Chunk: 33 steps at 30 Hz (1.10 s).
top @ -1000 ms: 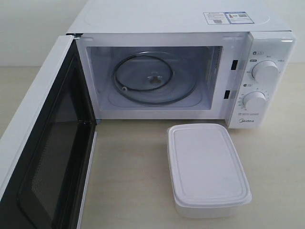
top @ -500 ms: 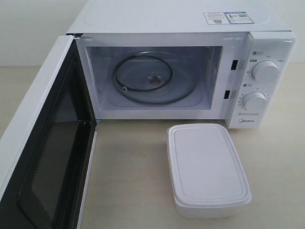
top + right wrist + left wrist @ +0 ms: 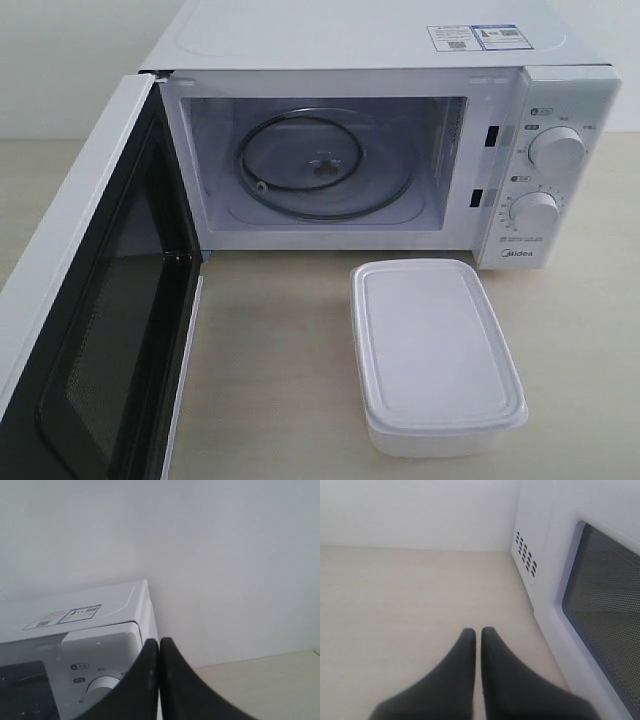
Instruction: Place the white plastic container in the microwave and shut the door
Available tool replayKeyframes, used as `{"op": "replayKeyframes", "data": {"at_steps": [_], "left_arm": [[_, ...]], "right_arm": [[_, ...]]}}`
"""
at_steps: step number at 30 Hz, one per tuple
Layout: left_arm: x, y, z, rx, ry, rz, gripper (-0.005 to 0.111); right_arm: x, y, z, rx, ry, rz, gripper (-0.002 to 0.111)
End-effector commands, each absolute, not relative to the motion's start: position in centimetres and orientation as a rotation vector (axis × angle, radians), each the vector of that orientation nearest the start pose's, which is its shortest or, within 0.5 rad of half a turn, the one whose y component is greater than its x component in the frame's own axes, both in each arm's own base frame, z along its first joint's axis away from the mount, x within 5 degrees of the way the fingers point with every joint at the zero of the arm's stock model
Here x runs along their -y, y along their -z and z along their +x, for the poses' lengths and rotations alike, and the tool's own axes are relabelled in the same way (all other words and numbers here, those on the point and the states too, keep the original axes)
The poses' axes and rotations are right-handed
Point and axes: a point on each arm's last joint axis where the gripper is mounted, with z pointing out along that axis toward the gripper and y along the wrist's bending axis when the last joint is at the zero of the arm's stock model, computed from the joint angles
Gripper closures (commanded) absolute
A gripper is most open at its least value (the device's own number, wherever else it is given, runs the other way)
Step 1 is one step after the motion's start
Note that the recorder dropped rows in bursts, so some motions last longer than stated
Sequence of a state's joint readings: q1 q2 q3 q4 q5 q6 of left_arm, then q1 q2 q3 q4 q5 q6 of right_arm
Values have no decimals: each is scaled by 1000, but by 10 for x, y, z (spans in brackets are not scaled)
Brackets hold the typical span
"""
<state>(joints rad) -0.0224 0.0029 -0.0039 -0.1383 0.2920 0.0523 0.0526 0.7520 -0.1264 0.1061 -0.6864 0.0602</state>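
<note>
The main risk lies in the pick: the white plastic container (image 3: pixel 437 355) is broad, smooth and capped with a flat rimmed lid, so a pinch on the rim alone could slip or lift the lid off, and either hand would first have to spread its fingers wide to span a wall. It rests on the desk (image 3: pixel 270 350) just in front of the microwave (image 3: pixel 370 40), off toward the right end of the opening rather than square to it, so a straight push would likely drive it into the front frame beside the cavity instead of onto the turntable (image 3: pixel 320 170). The door (image 3: pixel 110 330) stands wide open; swinging it before the box is fully inside would jam it against the box. The left hand (image 3: pixel 477 632) hangs low over bare desk on the outer side of the door, fingers pressed together on nothing. The right hand (image 3: pixel 159 642) sits high, about level with the microwave's top near the control panel, fingers likewise together and holding nothing. Neither arm appears in the exterior view.
</note>
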Motion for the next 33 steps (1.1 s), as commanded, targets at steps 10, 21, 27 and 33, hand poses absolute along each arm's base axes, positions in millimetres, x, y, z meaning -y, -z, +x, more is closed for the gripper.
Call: {"op": "replayKeyframes", "data": {"at_steps": [10,21,27,33], "left_arm": [[5,-187,54,-1777,107,-24,102],[5,-187,54,-1777,107,-24,102],[5,-187,54,-1777,107,-24,102],[5,-187,54,-1777,107,-24,102]], "right_arm": [[-3,-250,137,-1410,-66,43,109],[-10,-236,156,-1559,-43,-80,109],[-12,-217,176,-1713,-43,-99,109],[-15,-192,187,-1841,-45,-161,109]]}}
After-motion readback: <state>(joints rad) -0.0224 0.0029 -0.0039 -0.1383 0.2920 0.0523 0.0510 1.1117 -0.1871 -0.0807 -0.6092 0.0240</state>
